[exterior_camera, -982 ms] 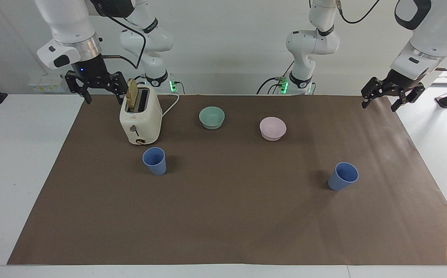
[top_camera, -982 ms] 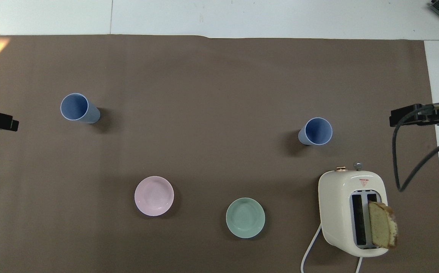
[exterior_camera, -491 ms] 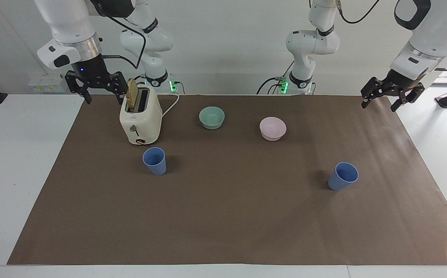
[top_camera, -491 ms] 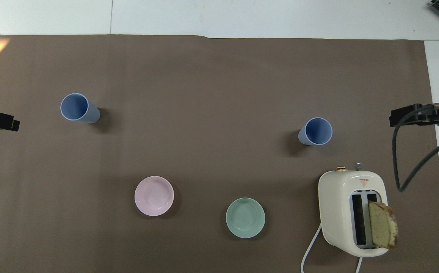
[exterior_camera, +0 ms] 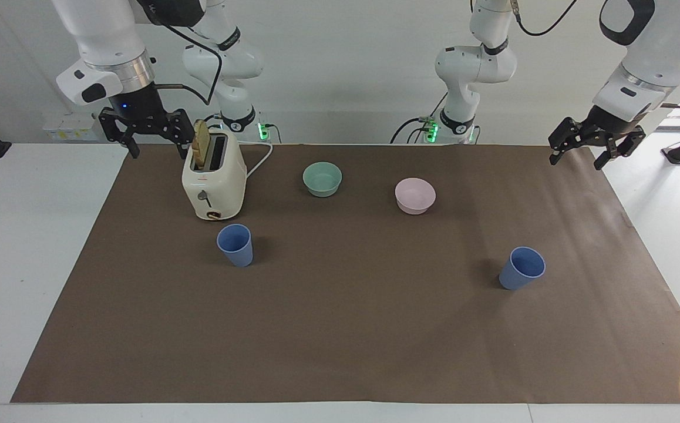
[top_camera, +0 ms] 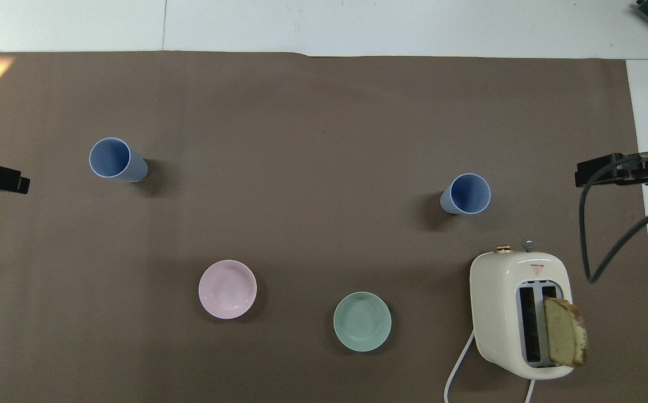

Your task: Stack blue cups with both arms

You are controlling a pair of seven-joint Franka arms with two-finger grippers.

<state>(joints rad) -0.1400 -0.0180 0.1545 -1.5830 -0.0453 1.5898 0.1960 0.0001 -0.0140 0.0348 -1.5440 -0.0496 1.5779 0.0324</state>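
Nothing moved, both claws (exterior_camera: 579, 156) (exterior_camera: 160, 148) released, blue cups (exterior_camera: 235, 245) (exterior_camera: 521, 268) empty (toaster (exterior_camera: 214, 182) holds bread (exterior_camera: 201, 143)).

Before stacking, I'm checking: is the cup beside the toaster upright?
Upright: the blue cup stands on its base, open mouth up, beside the toaster.

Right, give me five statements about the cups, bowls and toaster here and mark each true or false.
1. The two blue cups are stacked. False: one blue cup stands by the toaster, the other blue cup toward the left arm's end.
2. Both cups stand upright, mouths up. True.
3. The right gripper holds a cup. False: its jaws are open and empty, up beside the toaster.
4. A slice of bread sticks out of the toaster. True.
5. The pink bowl sits inside the teal bowl. False: they sit apart.
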